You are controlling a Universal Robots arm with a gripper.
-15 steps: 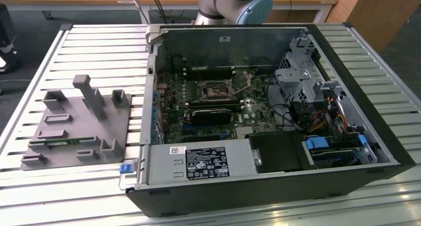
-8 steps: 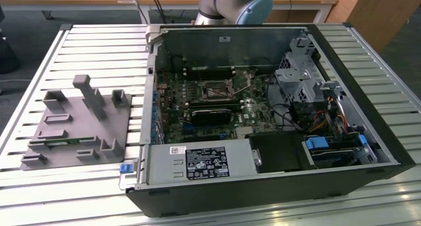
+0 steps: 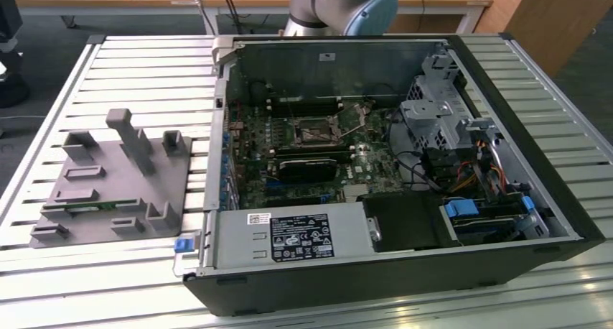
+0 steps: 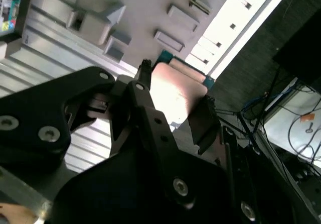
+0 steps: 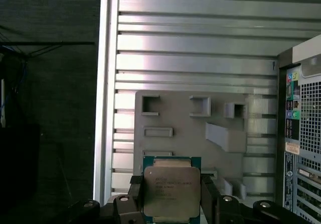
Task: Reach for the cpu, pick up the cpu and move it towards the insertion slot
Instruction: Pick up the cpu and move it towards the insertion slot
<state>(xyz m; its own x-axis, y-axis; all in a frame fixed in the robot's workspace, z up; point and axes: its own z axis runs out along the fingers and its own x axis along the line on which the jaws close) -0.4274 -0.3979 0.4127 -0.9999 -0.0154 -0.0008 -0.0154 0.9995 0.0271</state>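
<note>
The cpu [image 5: 171, 191], a flat sq. chip w/ a silvery-grey metal lid and a green edge, is sitting between two black fingers [image 5: 133, 201]. The hand [image 5: 172, 184] is grasping the cpu by opposite edges, closed just to chip width. In both wrist views a grey moulded fixture [image 5: 190, 128] w/ rectangular pockets is lying behind the chip, on the ribbed aluminium tabletop [image 5: 200, 48]. In the exterior view the arm [image 3: 345, 6] is showing beyond the open PC case [image 3: 536, 164]. The insertion slot [image 3: 314, 133], a dark sq. socket w/ a metal frame, is sitting on the motherboard, well apart from the fixture.
</note>
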